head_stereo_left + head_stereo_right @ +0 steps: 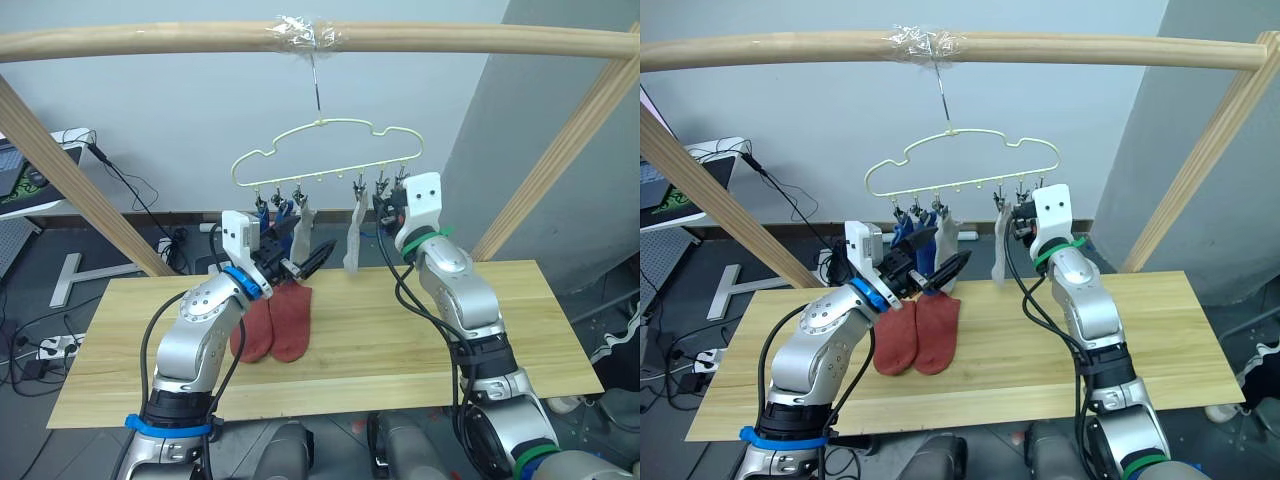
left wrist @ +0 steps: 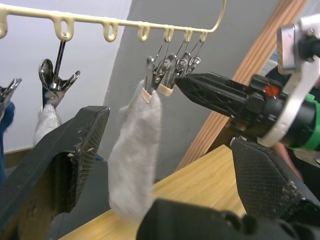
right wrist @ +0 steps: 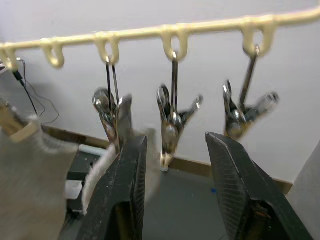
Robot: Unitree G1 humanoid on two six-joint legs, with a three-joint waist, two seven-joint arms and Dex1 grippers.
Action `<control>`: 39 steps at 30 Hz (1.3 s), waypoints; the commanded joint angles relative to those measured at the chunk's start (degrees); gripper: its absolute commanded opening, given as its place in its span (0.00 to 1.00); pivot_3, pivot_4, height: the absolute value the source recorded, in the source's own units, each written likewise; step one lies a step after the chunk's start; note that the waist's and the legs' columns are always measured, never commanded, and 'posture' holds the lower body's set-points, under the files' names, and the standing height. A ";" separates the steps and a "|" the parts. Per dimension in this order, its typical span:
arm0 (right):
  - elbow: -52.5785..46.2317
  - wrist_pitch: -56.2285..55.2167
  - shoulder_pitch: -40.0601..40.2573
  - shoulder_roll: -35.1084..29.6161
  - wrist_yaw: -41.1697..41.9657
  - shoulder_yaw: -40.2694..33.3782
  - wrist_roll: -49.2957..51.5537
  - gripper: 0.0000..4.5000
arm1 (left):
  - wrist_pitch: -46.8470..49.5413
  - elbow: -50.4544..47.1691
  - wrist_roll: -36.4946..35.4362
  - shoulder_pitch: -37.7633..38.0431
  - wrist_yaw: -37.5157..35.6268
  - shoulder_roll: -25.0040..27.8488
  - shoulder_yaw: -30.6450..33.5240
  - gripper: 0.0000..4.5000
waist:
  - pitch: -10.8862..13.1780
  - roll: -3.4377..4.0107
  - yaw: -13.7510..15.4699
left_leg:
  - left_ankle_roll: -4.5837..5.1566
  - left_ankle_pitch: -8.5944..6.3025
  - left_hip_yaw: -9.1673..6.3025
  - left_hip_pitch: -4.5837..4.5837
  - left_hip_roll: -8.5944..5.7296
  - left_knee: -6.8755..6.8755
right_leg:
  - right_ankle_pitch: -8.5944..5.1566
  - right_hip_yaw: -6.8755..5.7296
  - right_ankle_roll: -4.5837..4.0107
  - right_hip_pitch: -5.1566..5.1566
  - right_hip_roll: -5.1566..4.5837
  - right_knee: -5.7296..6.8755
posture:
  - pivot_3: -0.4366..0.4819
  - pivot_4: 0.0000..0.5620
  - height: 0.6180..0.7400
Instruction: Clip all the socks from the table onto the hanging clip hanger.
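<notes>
Socks: six counted. Two rust-red socks (image 1: 274, 322) lie flat side by side on the table (image 1: 400, 350), near its left half; four hang on the clip hanger (image 1: 325, 155).

Right gripper (image 3: 172, 150): fingers part open, empty, raised to the hanger's right clips; one free clip (image 3: 172, 117) hangs just above the gap between the fingers, a second free clip (image 3: 245, 112) farther right.

Left gripper (image 1: 295, 262): fingers apart, holding nothing, hovering above the red pair and just below the left clips.

Hanger load, outward from the grippers: one light grey sock (image 1: 353, 238) clipped right of centre, beside the right gripper; one more grey sock (image 1: 303, 225) left of centre; two blue socks (image 1: 910, 235) at the far left, partly hidden behind the left gripper.

Clips: six dark metal, four filled, two free at the right end.

Step in hand, as judged: four of six hung; the red pair remains. Next move calls for the left gripper to descend and pinch one red sock at its cuff, lift it to a free clip, while the right gripper squeezes that clip open.
</notes>
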 commanded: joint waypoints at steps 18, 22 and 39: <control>7.89 -6.27 -6.53 0.43 0.57 -1.88 -0.54 0.43 | 0.80 -4.15 -1.56 -1.57 1.41 -0.19 0.27 1.00 | 0.00 0.00 0.04 | 0.00 0.00 0.03 0.03 -0.01 0.01 | 0.02 0.00 -0.02 0.00 -0.01 0.07 | 0.51 0.32 1.00; 8.60 -6.72 -7.10 0.93 0.75 -2.13 -0.01 0.43 | 1.72 -5.55 -2.93 -2.21 0.62 0.25 0.75 1.00 | 0.00 0.00 0.04 | 0.01 0.00 0.02 0.03 -0.01 0.01 | 0.02 0.00 -0.03 0.00 -0.01 0.08 | 0.51 0.32 1.00; 9.98 -6.91 -7.99 3.54 1.18 -4.20 1.12 0.43 | 2.27 -6.72 -3.80 -3.66 1.39 0.45 -0.01 1.00 | 0.00 0.00 0.04 | 0.01 0.00 0.02 0.06 0.00 0.01 | 0.03 0.00 -0.04 0.00 -0.01 0.11 | 0.52 0.34 1.00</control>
